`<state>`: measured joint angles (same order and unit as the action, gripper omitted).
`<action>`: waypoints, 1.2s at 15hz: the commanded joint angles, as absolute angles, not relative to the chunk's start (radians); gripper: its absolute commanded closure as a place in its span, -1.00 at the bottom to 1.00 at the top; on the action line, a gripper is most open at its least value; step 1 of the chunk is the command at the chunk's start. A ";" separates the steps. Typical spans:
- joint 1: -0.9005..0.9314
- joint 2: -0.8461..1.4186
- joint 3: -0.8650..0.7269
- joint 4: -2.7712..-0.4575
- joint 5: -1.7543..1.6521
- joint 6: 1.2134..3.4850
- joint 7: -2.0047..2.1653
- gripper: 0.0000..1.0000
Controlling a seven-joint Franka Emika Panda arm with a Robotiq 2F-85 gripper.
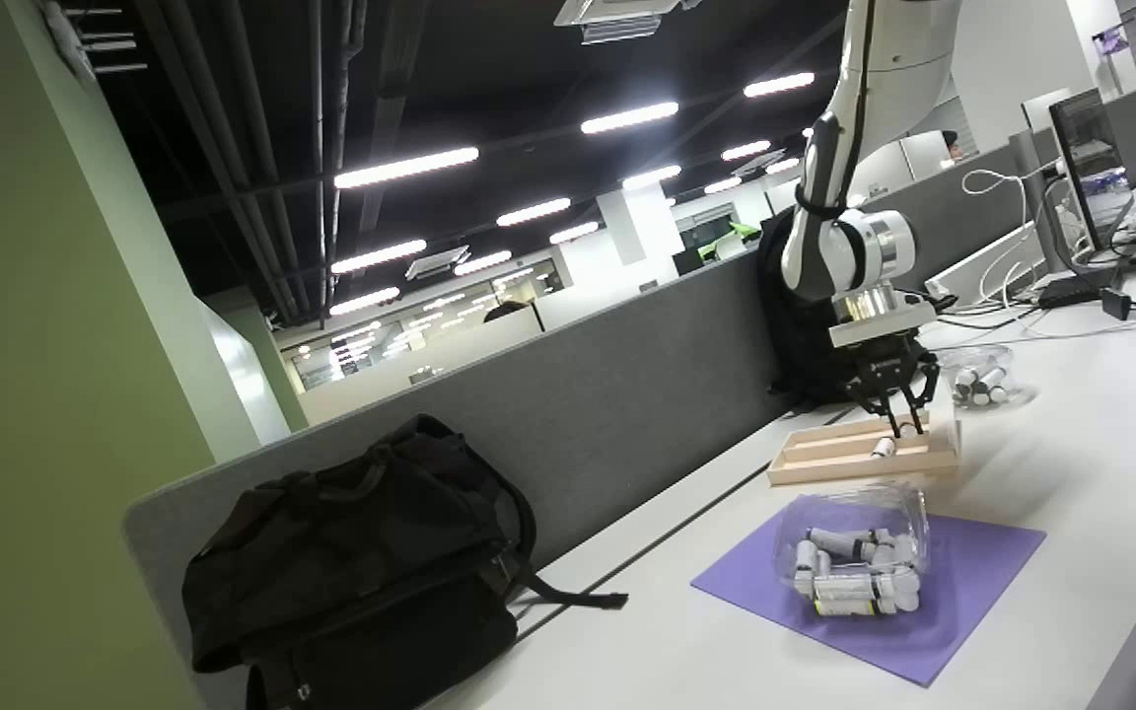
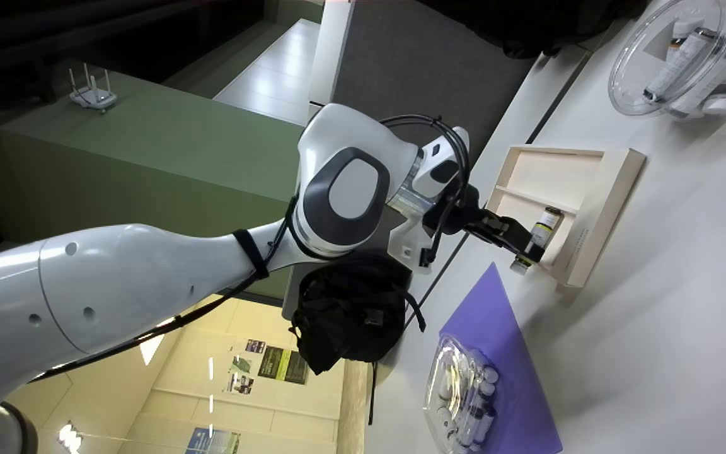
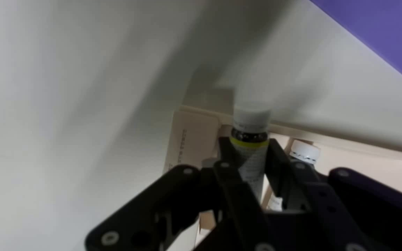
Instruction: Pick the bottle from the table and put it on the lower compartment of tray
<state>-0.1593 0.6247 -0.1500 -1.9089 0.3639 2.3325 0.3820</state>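
A small white-capped bottle with a yellow-edged label (image 3: 251, 157) is between my gripper's fingers (image 3: 249, 142), which press on both its sides. In an exterior view the bottle (image 2: 546, 228) lies tilted over one end of the light wooden tray (image 2: 612, 211), its cap past the fingers. I cannot tell whether it touches the tray floor. In an exterior view the gripper (image 1: 906, 426) points down into the tray (image 1: 913, 462). A second white-capped bottle (image 3: 305, 151) lies in the tray beside the right finger; it also shows in an exterior view (image 1: 884, 448). The tray stands on the white table (image 1: 1061, 463).
A purple mat (image 1: 987, 557) carries a clear container of bottles (image 1: 854, 589) in front of the tray. Another clear container with bottles (image 1: 980, 383) stands on the tray's far side. A grey divider (image 1: 637, 385) and a black backpack (image 1: 361, 552) line the table's edge.
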 commanded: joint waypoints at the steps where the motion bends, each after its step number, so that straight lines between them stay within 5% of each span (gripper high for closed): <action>1: -0.188 0.634 -0.138 -1.880 0.400 2.315 0.385 0.78; 18: -0.210 0.693 -0.139 -1.826 0.429 2.346 0.381 0.78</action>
